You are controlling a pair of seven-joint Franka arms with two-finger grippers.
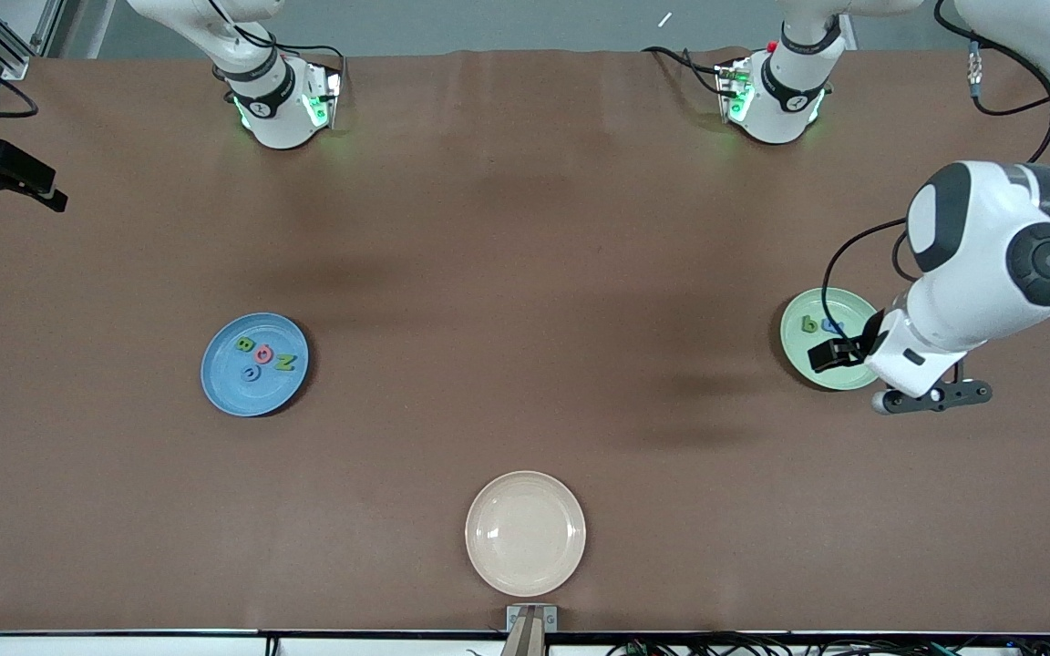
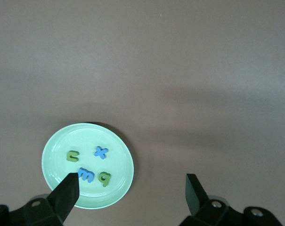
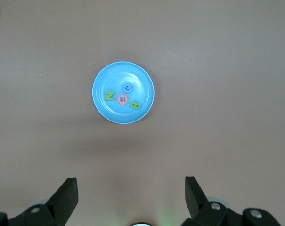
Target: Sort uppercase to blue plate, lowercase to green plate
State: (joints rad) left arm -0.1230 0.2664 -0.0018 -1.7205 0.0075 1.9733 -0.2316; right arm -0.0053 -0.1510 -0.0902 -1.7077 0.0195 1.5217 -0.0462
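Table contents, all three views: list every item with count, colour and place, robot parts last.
blue plate: one, mid-blue, toward the right arm's end of the table.
uppercase letters: four on the blue plate; green N, green B, pink-red ring-like letter, blue C.
green plate: one, pale mint, toward the left arm's end of the table.
lowercase letters: four on the green plate; green u, blue x, blue m, green q.
cream plate: one, nothing on it, nearest the front camera, mid-table.
table: one, brown.
left gripper: open, holding nothing, over the green plate's edge.
right gripper: open, holding nothing, high above the table, the blue plate below it; its fingers are seen at the left edge of the front view.
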